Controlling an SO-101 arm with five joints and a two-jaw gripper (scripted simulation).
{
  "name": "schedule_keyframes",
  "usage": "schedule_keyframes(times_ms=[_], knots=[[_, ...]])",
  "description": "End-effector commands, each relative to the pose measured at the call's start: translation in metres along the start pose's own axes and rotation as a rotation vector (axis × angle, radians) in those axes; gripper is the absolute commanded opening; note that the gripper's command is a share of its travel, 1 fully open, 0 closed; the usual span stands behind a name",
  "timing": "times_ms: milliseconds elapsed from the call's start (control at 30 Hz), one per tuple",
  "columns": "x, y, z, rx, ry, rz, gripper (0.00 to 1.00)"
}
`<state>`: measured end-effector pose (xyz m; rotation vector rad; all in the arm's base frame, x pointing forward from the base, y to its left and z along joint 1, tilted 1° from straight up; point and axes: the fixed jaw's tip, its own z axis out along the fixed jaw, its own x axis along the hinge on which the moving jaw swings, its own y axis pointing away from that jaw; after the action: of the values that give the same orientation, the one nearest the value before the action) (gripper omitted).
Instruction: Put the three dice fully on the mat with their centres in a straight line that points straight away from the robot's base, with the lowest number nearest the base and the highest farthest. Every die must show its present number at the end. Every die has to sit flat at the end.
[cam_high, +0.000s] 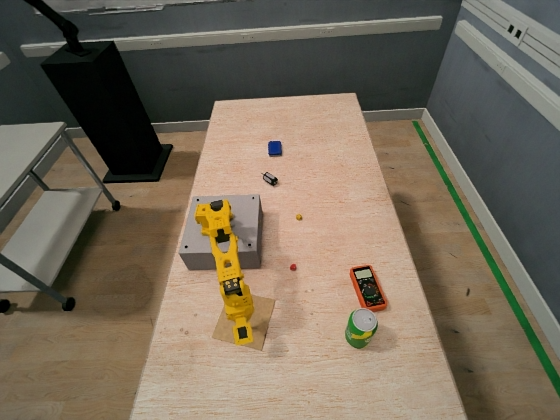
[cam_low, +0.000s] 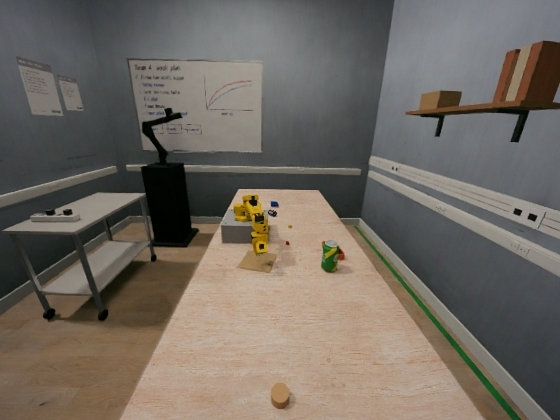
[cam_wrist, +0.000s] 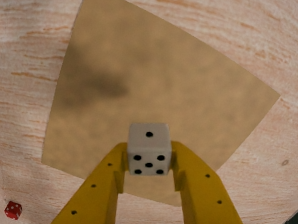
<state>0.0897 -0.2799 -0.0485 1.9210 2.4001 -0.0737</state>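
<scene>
One white die (cam_wrist: 149, 150) sits between the jaws of the gripper (cam_high: 242, 332) (cam_low: 260, 247) (cam_wrist: 149, 159), which are closed on its two sides. Beneath them lies the tan mat (cam_high: 262, 320) (cam_low: 257, 261) (cam_wrist: 175, 75), with some air between by the look of it. If the fingers let go too high, I'd expect the die to bounce or roll and change its number; a tilted wrist could set it down on an edge. Swinging back low for the others might knock it out of line, too.

It's pale and crisp-cornered, with black pips: a single one on one face, five on the next. Which will count as its top, I can't tell.

Off to one side of the jaws, beyond the mat, is the red die (cam_high: 293, 267) (cam_low: 287, 243) (cam_wrist: 13, 210); the yellow die (cam_high: 299, 217) (cam_low: 290, 226) is farthest from them, its number too small to read.
</scene>
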Motion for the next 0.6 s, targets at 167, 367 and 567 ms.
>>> schedule_keyframes(times_ms=[167, 367, 567], knots=[[0.003, -0.003, 0.003, 0.001, 0.02, 0.001, 0.0], [0.017, -0.003, 0.012, 0.004, 0.097, -0.018, 0.0], [0.017, -0.003, 0.012, 0.004, 0.097, -0.018, 0.0]])
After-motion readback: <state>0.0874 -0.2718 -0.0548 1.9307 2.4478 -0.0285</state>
